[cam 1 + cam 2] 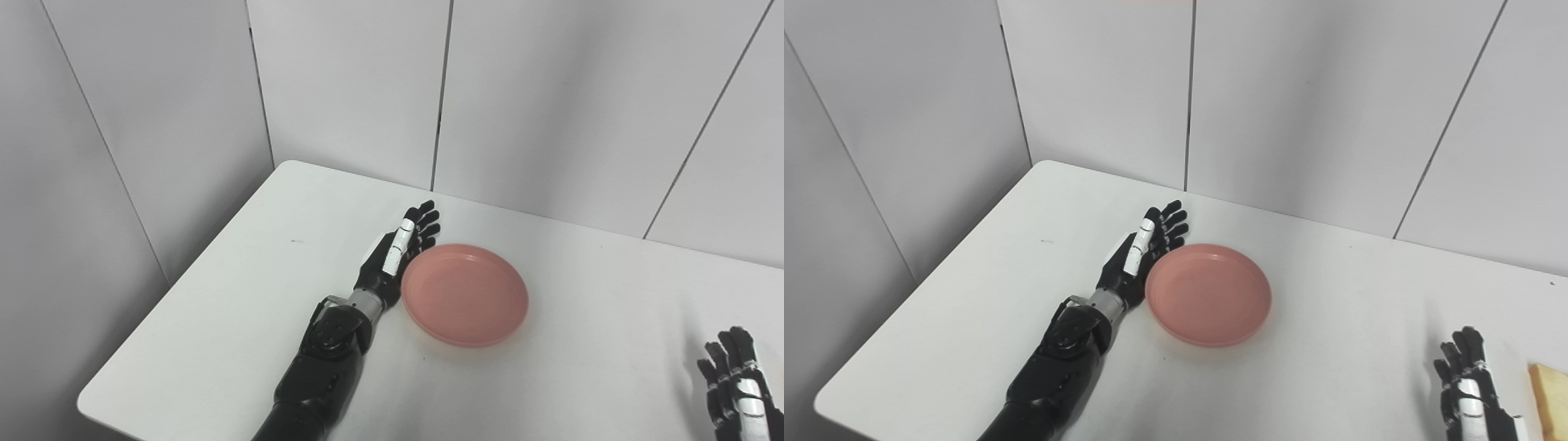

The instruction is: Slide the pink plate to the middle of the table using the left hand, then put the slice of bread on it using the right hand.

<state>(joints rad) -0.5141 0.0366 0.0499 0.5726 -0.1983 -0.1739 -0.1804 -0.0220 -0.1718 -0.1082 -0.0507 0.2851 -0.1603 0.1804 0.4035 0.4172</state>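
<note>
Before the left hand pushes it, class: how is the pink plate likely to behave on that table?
The plate looks like thin moulded plastic, so probably light and stiff. It sits flat on the smooth white table, so it should slide easily rather than tip. The left hand lies open along its rim; pushed off-centre, the round plate may turn or slip away sideways.

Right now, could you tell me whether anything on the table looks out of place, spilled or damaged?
Nothing stands out. The pink plate sits flat and empty, with the open left hand against its left rim. The right hand rests open beside the bread, which is cut off by the picture's edge.
</note>
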